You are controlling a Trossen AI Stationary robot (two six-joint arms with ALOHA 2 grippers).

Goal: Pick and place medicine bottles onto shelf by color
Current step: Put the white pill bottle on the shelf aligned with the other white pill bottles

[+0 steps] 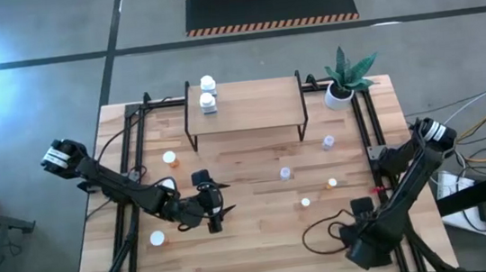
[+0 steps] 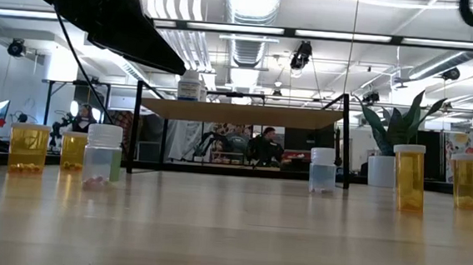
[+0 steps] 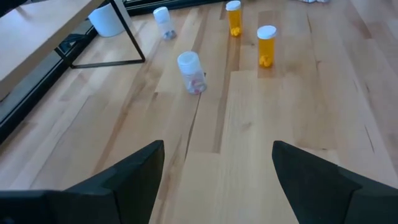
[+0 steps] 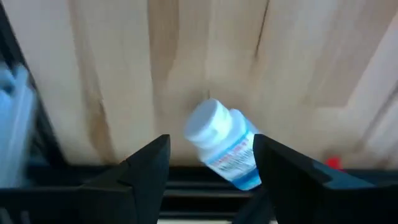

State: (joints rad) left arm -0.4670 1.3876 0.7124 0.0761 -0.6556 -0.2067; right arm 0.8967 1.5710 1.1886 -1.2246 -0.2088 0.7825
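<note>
Now the right gripper (image 4: 211, 171) is low at the near right corner of the desk (image 1: 263, 242), and a white bottle with a blue label (image 4: 225, 149) is on the desk below its open jaws. The jaws stand apart above it and do not clamp it yet. The left gripper (image 3: 217, 177) hovers over the near left part of the desk with its jaws wide apart and nothing between them.

The shelf (image 1: 245, 109) stands at the far middle of the desk, and two white bottles (image 1: 208, 95) are on its left end, one behind the other. Other bottles stand scattered on the desk: two orange bottles (image 3: 266, 45) and two pale clear bottles (image 3: 191, 71) in front of the left gripper, and three more bottles (image 1: 169, 159) on the left side. A potted plant (image 1: 345, 75) stands just beside the right end of the shelf.
</note>
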